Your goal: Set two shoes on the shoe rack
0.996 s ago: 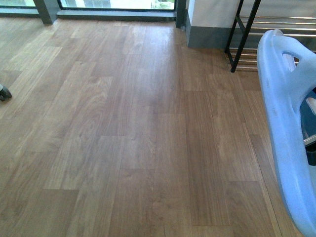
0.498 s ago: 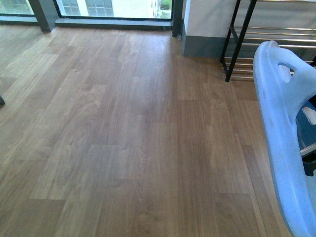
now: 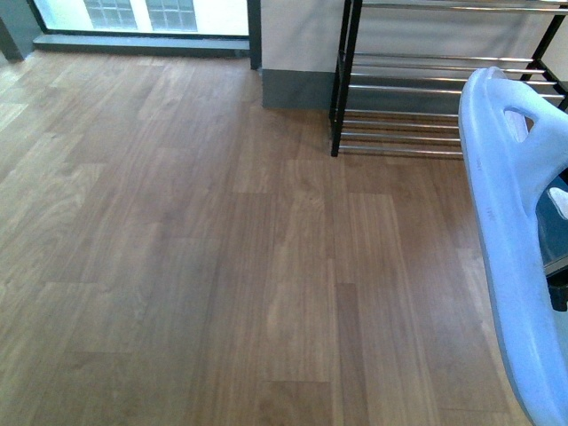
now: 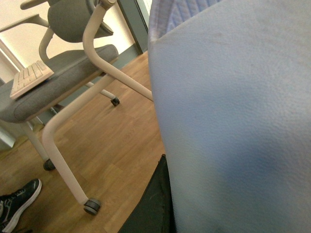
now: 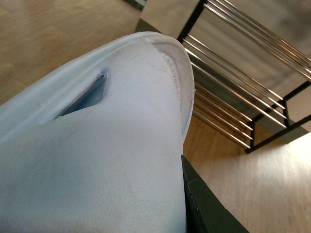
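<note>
Leftmost in the front view, a window met the wooden floor. Further right, the shoe rack stood against the wall. At the right edge the right arm's shoe rose with its pale sole facing the camera, short of the rack.

The left wrist view showed an office chair with a keyboard on its seat. The left arm's shoe filled the rest, its upper against the dark edge of the left gripper. That gripper was clamped.

In the right wrist view the white upper lay likewise against the right gripper, with the rack's chrome rods beyond. Its grip was closed too.
</note>
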### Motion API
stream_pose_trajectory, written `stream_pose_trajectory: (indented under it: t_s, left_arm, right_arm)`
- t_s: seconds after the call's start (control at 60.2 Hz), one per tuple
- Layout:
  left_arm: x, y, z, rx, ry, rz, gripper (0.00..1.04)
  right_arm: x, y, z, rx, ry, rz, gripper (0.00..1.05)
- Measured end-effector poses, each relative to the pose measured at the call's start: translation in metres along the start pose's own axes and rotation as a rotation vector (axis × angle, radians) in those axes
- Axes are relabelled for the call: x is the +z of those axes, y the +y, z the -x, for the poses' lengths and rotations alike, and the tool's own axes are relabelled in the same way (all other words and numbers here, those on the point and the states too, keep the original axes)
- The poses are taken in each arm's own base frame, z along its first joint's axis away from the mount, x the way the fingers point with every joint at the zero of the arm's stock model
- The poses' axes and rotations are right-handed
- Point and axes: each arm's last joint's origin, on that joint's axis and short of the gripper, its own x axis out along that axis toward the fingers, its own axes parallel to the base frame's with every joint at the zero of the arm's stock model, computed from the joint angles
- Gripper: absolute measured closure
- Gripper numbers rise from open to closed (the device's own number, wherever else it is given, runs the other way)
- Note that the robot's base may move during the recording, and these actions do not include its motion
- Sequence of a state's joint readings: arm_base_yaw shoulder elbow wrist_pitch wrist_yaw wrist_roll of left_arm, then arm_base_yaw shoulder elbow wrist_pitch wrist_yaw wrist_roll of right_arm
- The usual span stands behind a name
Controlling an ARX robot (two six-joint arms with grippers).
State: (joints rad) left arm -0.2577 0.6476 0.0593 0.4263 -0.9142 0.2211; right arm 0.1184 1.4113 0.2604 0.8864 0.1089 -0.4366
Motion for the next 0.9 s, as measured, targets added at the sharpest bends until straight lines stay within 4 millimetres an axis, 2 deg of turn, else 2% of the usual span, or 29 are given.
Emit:
stream_pose_trajectory:
  t_s: [0.896]
  left_arm:
    - [-0.0017,-0.0003,0.0002,0.000,0.003,-0.005,1.03]
  right_arm:
    - [-0.0013,-0.0001,0.0005,0.000,0.005,0.000,1.02]
